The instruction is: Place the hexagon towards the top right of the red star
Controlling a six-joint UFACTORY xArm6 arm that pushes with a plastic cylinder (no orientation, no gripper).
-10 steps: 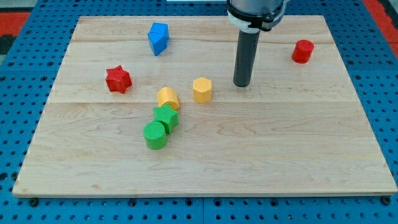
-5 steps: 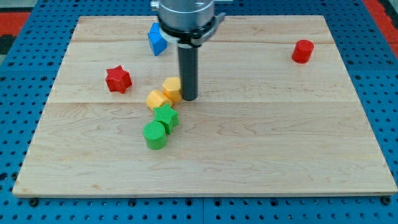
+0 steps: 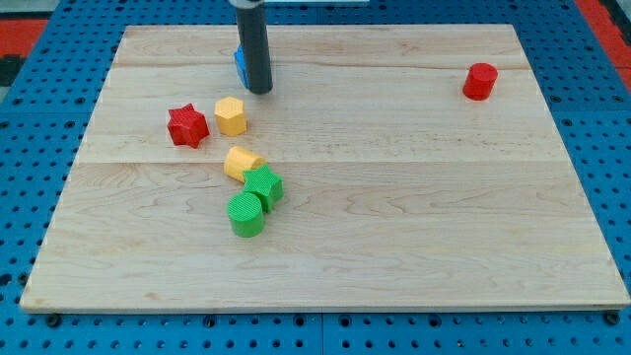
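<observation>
1. Camera view, tool: the arm ends in a plain dark rod with nothing to open or close; it carries nothing. My tip (image 3: 259, 91) rests on the wooden board (image 3: 414, 247) near the view's top, left of centre. It stands directly in front of the blue blocks (image 3: 239, 61), which it mostly hides; whether they touch cannot be told.
2. The tip is apart from the yellow hexagon (image 3: 231, 115), which lies below it and slightly to the view's left.
3. Task item: the yellow hexagon sits just beside the red star (image 3: 187, 126), on the star's right and a little higher in the view, with a narrow gap between them.
4. Count, yellow: two. The hexagon, plus a yellow block (image 3: 241, 163) of rounded form lower down.
5. Count, green: two. A green star (image 3: 263, 185) touching the yellow block, and a green cylinder (image 3: 245, 214) against the star's lower left.
6. Count, red: two. The star, plus a red cylinder (image 3: 480, 81) near the view's right edge, well apart from everything else.
7. Count, blue: two.
8. Room: the cluster occupies the board's left-centre; the board's right half holds only the red cylinder.
</observation>
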